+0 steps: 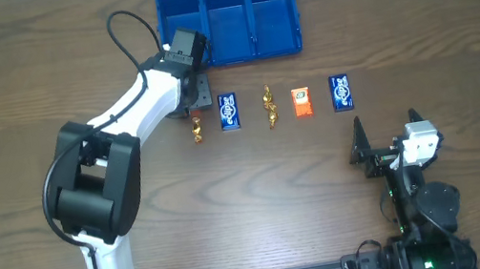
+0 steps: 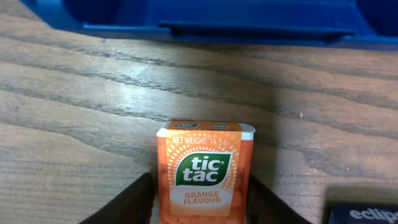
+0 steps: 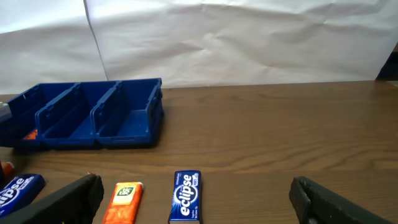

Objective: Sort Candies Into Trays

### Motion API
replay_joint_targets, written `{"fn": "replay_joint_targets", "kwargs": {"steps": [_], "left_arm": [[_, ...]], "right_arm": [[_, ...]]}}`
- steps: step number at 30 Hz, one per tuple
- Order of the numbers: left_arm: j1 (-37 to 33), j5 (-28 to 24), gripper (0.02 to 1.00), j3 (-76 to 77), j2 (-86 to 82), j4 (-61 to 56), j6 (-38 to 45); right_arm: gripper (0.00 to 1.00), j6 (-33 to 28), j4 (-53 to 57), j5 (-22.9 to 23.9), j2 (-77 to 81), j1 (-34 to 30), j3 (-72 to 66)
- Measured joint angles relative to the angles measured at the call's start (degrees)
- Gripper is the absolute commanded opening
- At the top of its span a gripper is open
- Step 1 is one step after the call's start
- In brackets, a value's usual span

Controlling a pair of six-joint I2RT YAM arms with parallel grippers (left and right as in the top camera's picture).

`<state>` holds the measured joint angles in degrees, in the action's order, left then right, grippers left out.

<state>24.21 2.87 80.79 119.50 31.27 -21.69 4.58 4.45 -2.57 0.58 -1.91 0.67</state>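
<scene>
Your left end effector (image 2: 200, 208) is closed on an orange candy box (image 2: 205, 171), with one finger against each side and the label facing the wrist camera. The blue tray (image 1: 233, 56) sits just ahead of that end effector, and a blue candy pack (image 1: 229, 111) lies on the bench (image 1: 477, 165) just beside it. Your right end effector (image 1: 386, 129) is spread wide and holds nothing. A second orange box (image 3: 124, 200) and another blue pack (image 3: 186, 196) lie just in front of it.
</scene>
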Motion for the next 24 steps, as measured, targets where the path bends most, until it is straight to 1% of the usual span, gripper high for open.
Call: {"fn": "replay_joint_targets", "kwargs": {"steps": [1,6,8,11,17,20,24], "left_arm": [[0.0,0.0,0.343,0.0,0.0,0.0,0.3],[0.1,0.0,0.264,0.0,0.0,0.0,0.6],[0.1,0.0,0.251,0.0,0.0,0.2,0.5],[0.3,0.0,0.235,2.2,0.0,4.5,0.5],[1.6,0.1,0.229,10.4,-1.4,8.7,0.5],[1.9,0.6,0.226,14.1,-4.3,9.3,1.0],[1.4,2.9,0.224,23.5,-5.6,11.2,2.5]], "right_arm": [[0.998,0.0,0.0,0.0,0.0,0.0,0.0],[0.998,0.0,0.0,0.0,0.0,0.0,0.0],[0.998,0.0,0.0,0.0,0.0,0.0,0.0],[0.998,0.0,0.0,0.0,0.0,0.0,0.0],[0.998,0.0,0.0,0.0,0.0,0.0,0.0],[0.998,0.0,0.0,0.0,0.0,0.0,0.0],[0.998,0.0,0.0,0.0,0.0,0.0,0.0]]}}
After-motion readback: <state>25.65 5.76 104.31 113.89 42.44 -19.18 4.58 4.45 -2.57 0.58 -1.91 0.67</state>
